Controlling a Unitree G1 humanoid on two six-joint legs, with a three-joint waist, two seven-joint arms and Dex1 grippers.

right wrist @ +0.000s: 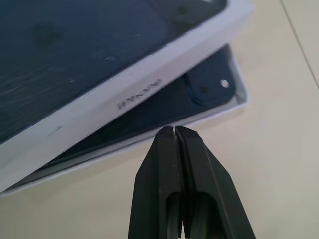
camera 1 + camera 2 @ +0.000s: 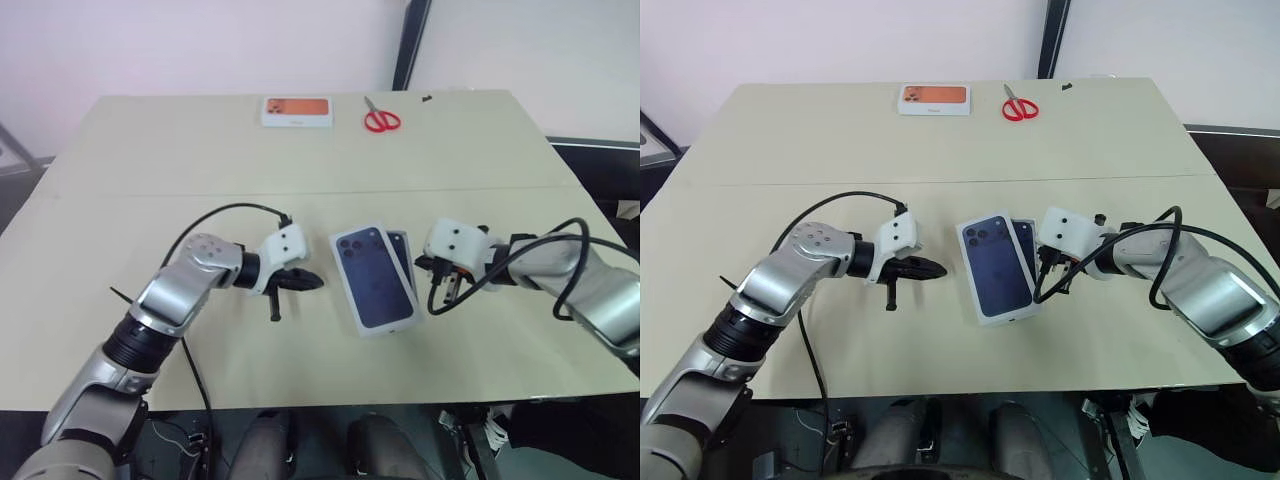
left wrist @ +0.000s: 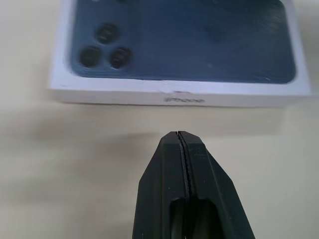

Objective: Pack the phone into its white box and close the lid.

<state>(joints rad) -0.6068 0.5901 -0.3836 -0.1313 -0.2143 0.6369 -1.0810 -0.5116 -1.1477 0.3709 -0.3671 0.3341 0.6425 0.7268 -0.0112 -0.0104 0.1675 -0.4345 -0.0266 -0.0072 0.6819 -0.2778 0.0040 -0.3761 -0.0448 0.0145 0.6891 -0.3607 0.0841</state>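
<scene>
While you look down at the tan table [image 2: 150,180], you can see the lid [image 2: 375,275] near the middle, lying crooked on top of the white box [image 1: 238,94]. It is white with a dark blue phone picture on its top, three round camera dots at its far left corner, and small grey writing on its long side. It does not sit square. Its right side is lifted, and the phone [image 2: 402,250] peeks out from under it, dark navy, lying inside the thin white walls of the box.

Your left gripper [image 2: 310,281] is just to the left of the lid, pointing at it but not touching, with its two black fingers pressed tight together and nothing between them. Your right gripper [image 1: 174,128] is right at the box's right side, fingers also squeezed together, empty.

Far away on the table sit a white box with an orange top [image 2: 297,111] and red scissors [image 2: 380,118].
</scene>
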